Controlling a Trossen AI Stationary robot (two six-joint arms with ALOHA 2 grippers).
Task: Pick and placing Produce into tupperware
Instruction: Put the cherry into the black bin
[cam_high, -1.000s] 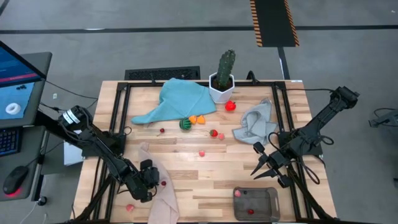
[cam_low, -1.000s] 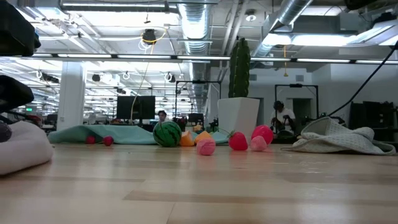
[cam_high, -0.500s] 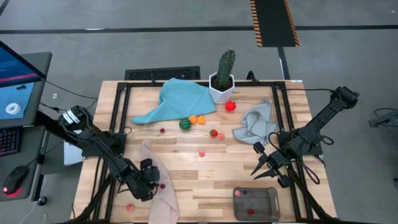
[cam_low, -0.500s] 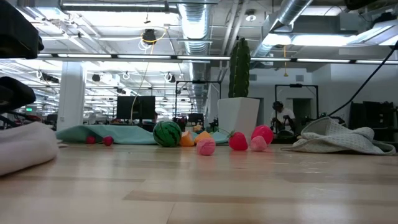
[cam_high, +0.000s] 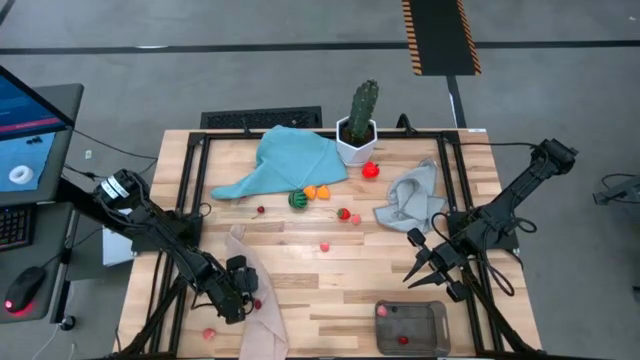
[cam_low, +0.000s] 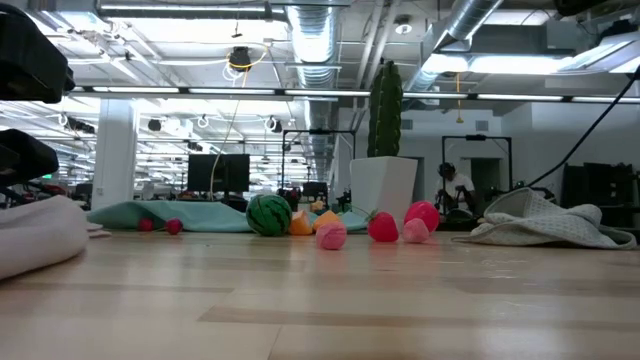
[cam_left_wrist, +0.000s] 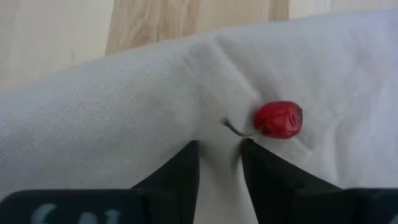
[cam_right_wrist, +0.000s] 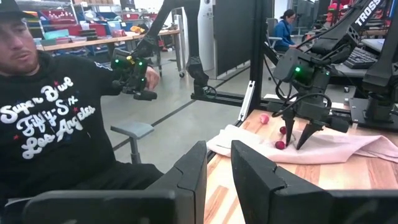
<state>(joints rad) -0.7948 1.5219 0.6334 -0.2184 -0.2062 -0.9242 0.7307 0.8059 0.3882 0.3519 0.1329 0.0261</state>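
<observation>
Table centre bare; left gripper parted over cherry; right gripper parted near tupperware.

Robotics lab — ceiling ducts, workbenches

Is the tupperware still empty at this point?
No. The tupperware already holds a small red piece, seen from above; most produce remains on the table.

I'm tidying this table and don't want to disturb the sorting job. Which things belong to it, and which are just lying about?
Belongs to the job:
- toy fruit
- cherry by the left claw
- plastic tub

Just lying about:
- cactus in its white pot
- blue cloth
- grey cloth
- pale cloth
</observation>
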